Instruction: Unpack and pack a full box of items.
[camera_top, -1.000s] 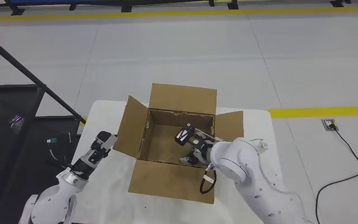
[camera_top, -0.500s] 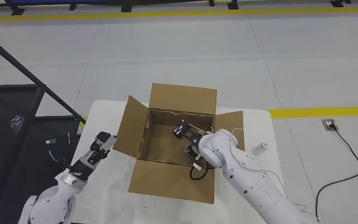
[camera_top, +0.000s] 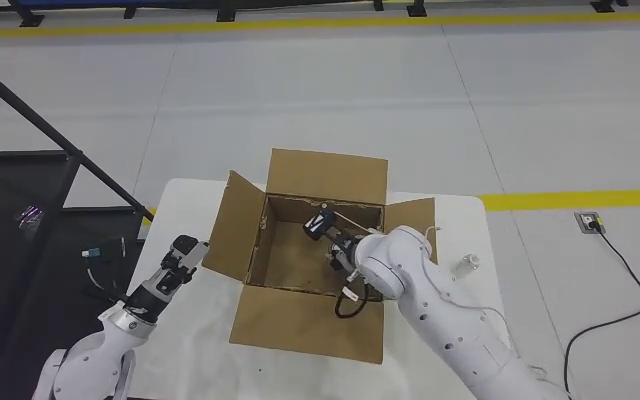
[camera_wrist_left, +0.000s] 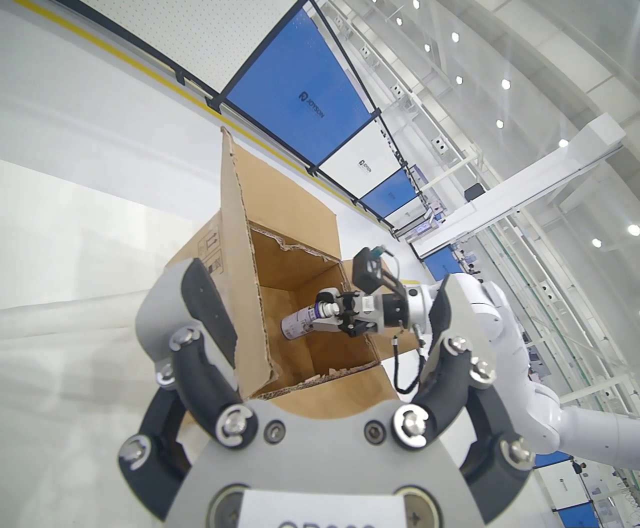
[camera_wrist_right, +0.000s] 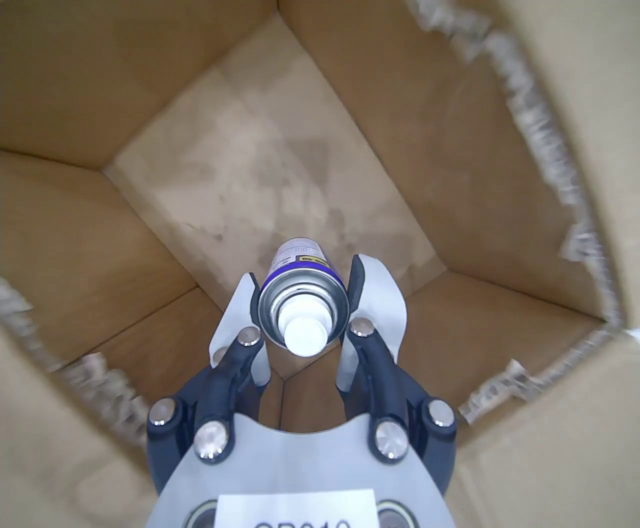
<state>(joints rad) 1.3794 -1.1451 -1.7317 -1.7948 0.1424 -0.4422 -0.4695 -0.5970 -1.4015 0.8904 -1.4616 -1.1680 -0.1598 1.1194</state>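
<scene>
An open cardboard box (camera_top: 310, 325) stands mid-table with its flaps spread. My right gripper (camera_top: 330, 243) is inside it, shut on a spray can (camera_wrist_right: 300, 295) with a white nozzle and purple band, held by its upper part. The can (camera_wrist_left: 300, 324) points down toward the bare box floor (camera_wrist_right: 250, 165); I cannot tell if it touches. The right gripper (camera_wrist_right: 305, 272) has a finger on each side of the can. My left gripper (camera_top: 185, 252) is open, raised well above the table just outside the box's left flap (camera_wrist_left: 240, 280), with nothing in it.
A small white bottle (camera_top: 463, 265) stands on the white table (camera_top: 190, 320) to the right of the box. A black rack (camera_top: 40, 230) sits off the table's left edge. Bare table lies in front of and left of the box.
The right arm has swung left and further into the box, uncovering the small white bottle on the table, and its gripper has now closed on the can. The left arm has stayed put.
</scene>
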